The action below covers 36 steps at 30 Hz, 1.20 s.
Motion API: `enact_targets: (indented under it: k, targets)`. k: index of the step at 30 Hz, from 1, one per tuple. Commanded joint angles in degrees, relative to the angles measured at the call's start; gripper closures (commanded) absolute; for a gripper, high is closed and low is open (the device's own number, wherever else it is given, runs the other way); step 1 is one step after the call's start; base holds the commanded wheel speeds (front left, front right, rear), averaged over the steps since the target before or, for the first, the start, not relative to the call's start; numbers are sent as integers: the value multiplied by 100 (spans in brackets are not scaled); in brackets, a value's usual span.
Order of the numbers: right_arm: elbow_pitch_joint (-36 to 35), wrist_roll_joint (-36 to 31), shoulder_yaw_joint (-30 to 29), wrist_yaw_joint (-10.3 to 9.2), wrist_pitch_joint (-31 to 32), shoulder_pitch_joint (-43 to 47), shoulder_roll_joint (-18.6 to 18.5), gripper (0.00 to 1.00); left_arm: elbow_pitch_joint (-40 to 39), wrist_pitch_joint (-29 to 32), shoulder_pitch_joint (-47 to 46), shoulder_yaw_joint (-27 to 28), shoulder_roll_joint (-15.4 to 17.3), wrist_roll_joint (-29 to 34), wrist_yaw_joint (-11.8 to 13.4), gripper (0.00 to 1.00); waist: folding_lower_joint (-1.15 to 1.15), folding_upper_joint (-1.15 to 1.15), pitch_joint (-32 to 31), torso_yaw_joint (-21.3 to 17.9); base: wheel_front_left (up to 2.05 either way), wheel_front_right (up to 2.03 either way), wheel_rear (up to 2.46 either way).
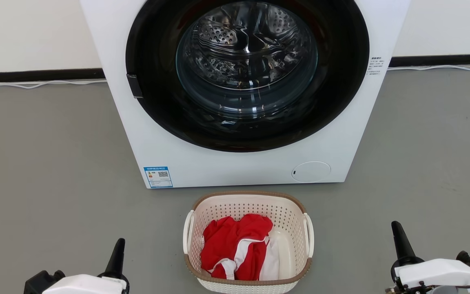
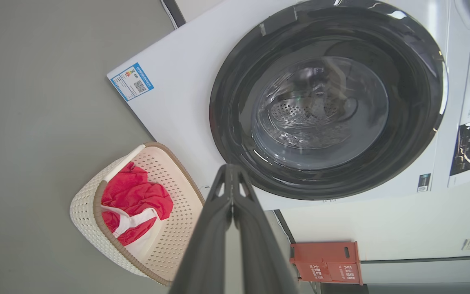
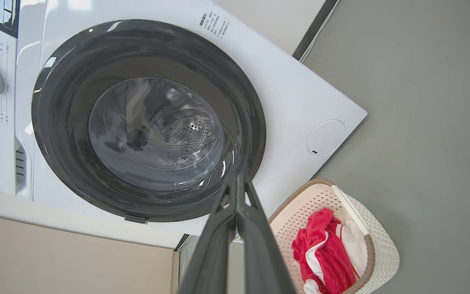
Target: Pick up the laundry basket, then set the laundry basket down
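Both fingers of the left gripper (image 1: 117,253) are lying pressed together on nothing, and the right gripper (image 1: 399,239) is sitting just as closed and empty. Between them, apart from both, the laundry basket (image 1: 245,193) is standing upright on the grey floor (image 1: 55,163), carrying a red and white garment (image 1: 235,241). Just behind it, a white washing machine (image 1: 218,163) is facing the robot, showing its dark round door (image 1: 341,81).

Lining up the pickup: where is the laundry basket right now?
In the head view the laundry basket sits on the floor, bottom centre, just in front of the washing machine.
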Motion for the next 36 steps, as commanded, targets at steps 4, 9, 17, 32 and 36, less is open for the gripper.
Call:
enact_targets:
  k: [4, 9, 17, 32, 36]
  targets:
    - [-245, 407, 47, 24, 106, -267, -31, 100, -226, 93, -354, 195, 23, -285, -105, 100, 0, 0, 8, 2, 0, 0, 0]
    - [-308, 789, 29, 25, 188, -280, -31, 100, -280, 177, -380, 251, 8, -547, -151, 100, 0, 0, 19, 4, 0, 0, 0]
    - [-409, 1402, 0, 26, 320, -300, -33, 100, -366, 312, -421, 342, -15, -966, -225, 100, 0, 0, 36, 8, 0, 0, 0]
    - [-585, 2474, -51, 27, 550, -335, -34, 100, -517, 548, -493, 500, -56, -1698, -353, 100, 0, 0, 66, 14, 0, 0, 0]
    - [-648, 2857, -69, 27, 633, -347, -35, 100, -571, 633, -518, 557, -71, -1960, -400, 100, 0, 0, 76, 17, 0, 0, 0]
